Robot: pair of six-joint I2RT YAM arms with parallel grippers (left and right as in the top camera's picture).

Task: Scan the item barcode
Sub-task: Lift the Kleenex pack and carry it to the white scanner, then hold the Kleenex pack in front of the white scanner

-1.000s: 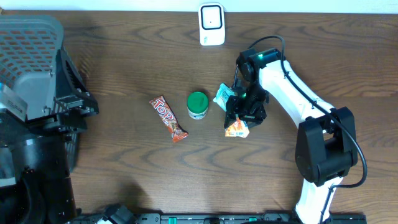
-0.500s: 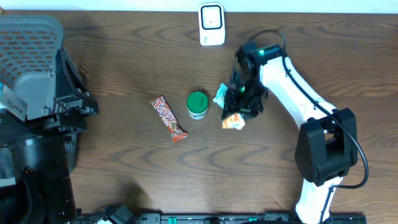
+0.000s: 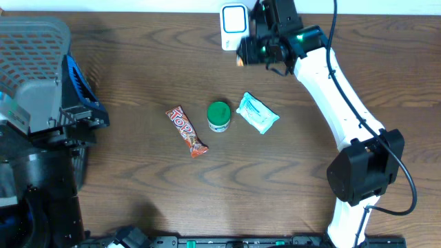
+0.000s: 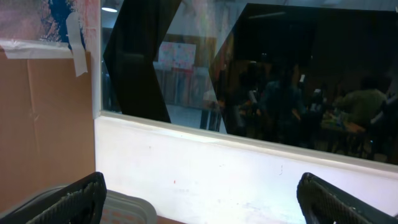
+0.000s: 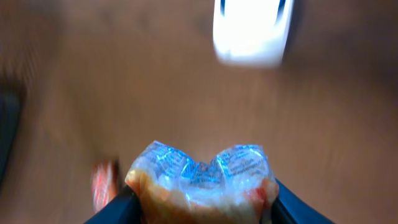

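Snack packet (image 5: 202, 180), orange with a clear crinkled top, print unreadable — clamped between the right fingers (image 5: 291, 210), just beside the white scanner (image 3: 234, 26). On the counter (image 3: 138, 200): "TOP" bar (image 3: 187, 130), green-lidded jar (image 3: 219, 116), teal packet (image 3: 258, 114). Left fingers (image 4: 71, 199) — spread wide, empty.

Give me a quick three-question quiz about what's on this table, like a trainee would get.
1. Fill in: in the overhead view, the pale teal packet lies on the ___ side of the green-lidded jar.
2. Which thing do the jaws of the right arm hold? A) the jar B) the orange snack packet C) the candy bar
3. True or false: the held packet is close to the white scanner.
Key: 1 right; 2 B; 3 true.
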